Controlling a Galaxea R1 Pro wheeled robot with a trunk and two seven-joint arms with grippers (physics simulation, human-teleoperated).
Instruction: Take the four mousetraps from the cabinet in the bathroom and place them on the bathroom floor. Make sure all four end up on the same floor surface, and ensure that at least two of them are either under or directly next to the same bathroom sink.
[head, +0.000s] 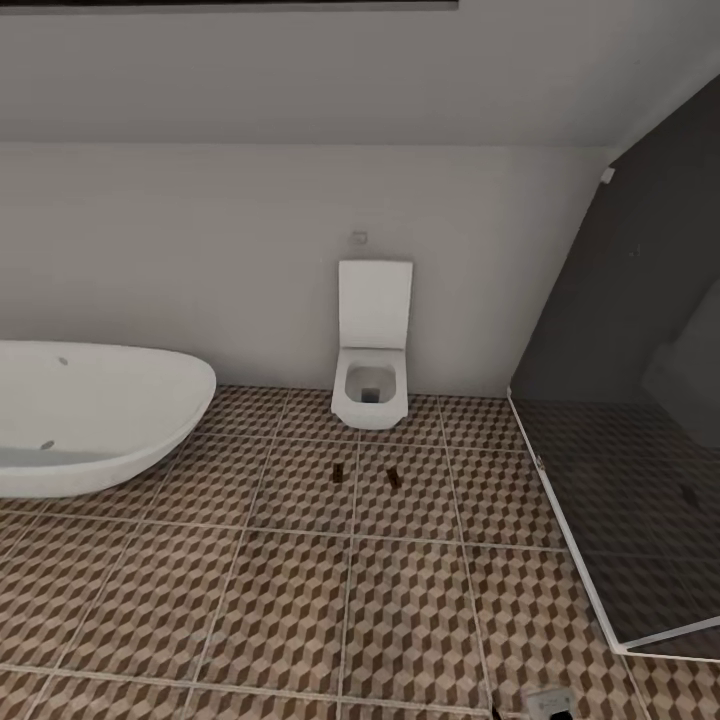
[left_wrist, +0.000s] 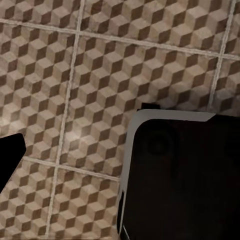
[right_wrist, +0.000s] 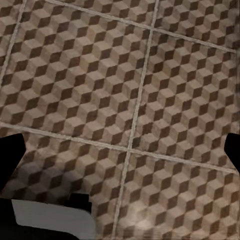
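The bathroom floor (head: 300, 610) is large square tiles printed with brown, beige and white cubes, split by pale grout lines; two small dark mousetraps (head: 340, 471) lie flat on it, near each other but apart, just before the white square toilet (head: 371, 385); a white oval bathtub (head: 95, 415) stands on the tiles; both wrist views look down on bare tile beyond the jaws.

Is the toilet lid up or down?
Up. The white square toilet has its flat lid standing upright against the wall, and you can see down into the open bowl above the cube-patterned tile floor.
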